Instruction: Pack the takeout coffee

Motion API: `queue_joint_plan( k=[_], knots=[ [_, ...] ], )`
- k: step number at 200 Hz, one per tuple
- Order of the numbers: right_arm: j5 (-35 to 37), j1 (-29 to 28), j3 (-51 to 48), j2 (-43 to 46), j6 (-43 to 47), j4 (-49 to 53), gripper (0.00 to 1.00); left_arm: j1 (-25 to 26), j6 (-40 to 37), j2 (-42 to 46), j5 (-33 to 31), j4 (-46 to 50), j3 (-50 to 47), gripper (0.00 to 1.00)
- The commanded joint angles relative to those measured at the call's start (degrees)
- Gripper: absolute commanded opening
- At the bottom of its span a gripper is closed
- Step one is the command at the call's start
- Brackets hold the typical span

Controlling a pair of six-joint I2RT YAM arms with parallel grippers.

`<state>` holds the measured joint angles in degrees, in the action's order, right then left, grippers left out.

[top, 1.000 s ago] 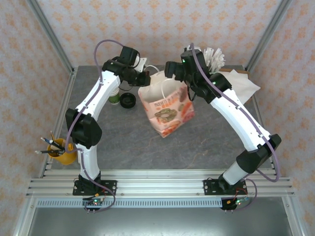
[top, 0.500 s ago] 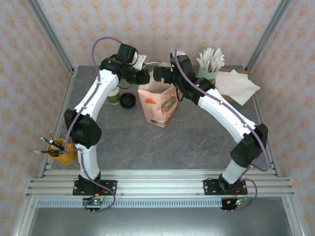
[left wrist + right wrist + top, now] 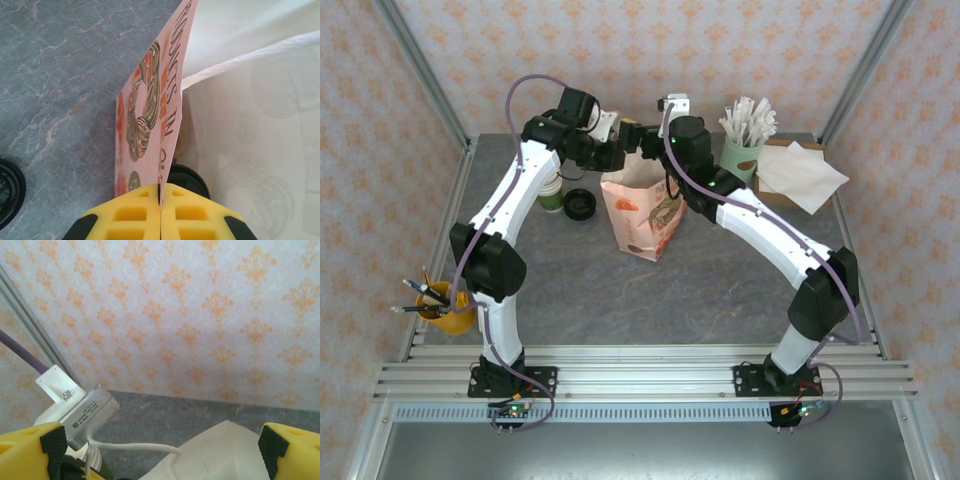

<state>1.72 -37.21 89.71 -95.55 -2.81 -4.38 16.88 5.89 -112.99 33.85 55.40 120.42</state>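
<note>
Top external | bag [image 3: 642, 215]: one | straw holder [image 3: 741, 158]: one — yellow cup [image 3: 455, 312]: one

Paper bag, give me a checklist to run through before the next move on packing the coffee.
1. Grip: left tool shut on the rim of the paper bag: ok.
2. Free arm: right tool open, holding nothing: ok.
3. Bag standing on the table: ok.
4. Bag mouth open, its inside showing in the left wrist view: ok.
5. Whether the takeout coffee is in the bag: cannot tell; a dark round shape sits low inside.
</note>
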Motion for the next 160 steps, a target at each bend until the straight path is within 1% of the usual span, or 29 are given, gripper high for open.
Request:
queue_joint_plan(
  k=[1,32,68,80,93,108,121,130,137,148,160],
  knots=[
    [0.87,-0.23,-2.77,2.96,3.37,-9.71,0.99,-0.01,-1.12,-0.26,0.34,1.7,2.19,0.0],
    [4.29,-0.06,-3.74,3.79,2.9,-16.25,0.99,-0.01,-1.92,0.13,-0.08,2.45,1.75,0.0],
    [4.78,0.21,-0.32,-0.05,5.97,-16.62,0.99,-0.01,-2.71,1.0,0.18,2.4,1.66,0.0],
    [3.83,0.36,0.5,-1.84,7.12,-17.48,0.99,-0.01,-2.74,1.11,1.01,1.95,1.42,0.0],
    [0.05,0.39,0.92,-3.42,9.77,-17.85,0.99,-0.01,-1.85,1.05,1.07,0.9,1.39,0.0],
    [-1.8,0.39,0.3,-3.75,9.22,-15.33,0.99,-0.01,-0.43,0.53,-0.63,0.16,2.1,0.0],
    [-2.77,0.52,-1.6,-2.11,6.72,-10.88,0.99,-0.01,1.23,0.21,-3.1,0.2,3.18,0.0],
    [-1.8,0.63,-2.98,-0.24,2.96,-6.71,0.99,-0.01,2.76,0.39,-4.81,-0.42,3.1,0.0],
    [-1.96,0.89,-4.25,1.51,-0.04,-3.1,1.0,-0.01,3.28,0.65,-4.97,-1.1,2.56,0.0],
    [-2.89,1.55,-6.86,4.38,-2.99,1.5,1.0,-0.01,2.82,0.79,-5.01,-1.64,1.68,0.0],
    [-4.48,2.58,-8.36,7.27,-6.37,7.02,1.0,-0.01,1.29,0.26,-5.57,-0.15,2.21,0.0]
  ],
)
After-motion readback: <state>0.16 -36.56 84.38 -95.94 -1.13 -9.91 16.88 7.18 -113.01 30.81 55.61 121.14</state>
